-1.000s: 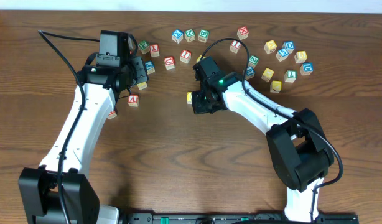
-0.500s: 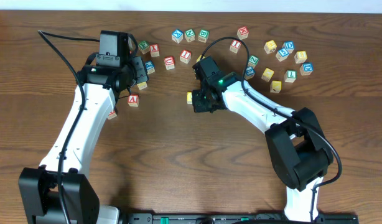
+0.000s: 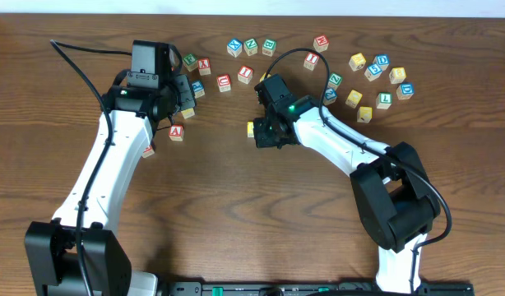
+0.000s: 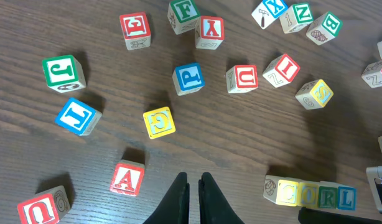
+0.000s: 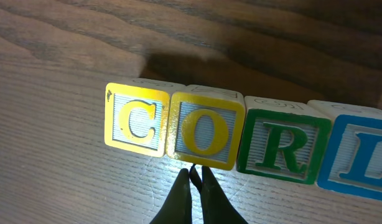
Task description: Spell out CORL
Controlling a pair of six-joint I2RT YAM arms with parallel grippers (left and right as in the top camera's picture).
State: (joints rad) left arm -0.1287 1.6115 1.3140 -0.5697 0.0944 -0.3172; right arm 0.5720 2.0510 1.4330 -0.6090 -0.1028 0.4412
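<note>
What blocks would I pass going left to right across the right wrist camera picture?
yellow C block → yellow O block → green R block → blue L block, which is cut off by the right edge.

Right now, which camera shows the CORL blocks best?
The right wrist view: the CORL row fills it, letters large and sharp, only its end cropped. The left wrist view shows it small, bottom right. Overhead, the right arm hides most.
</note>
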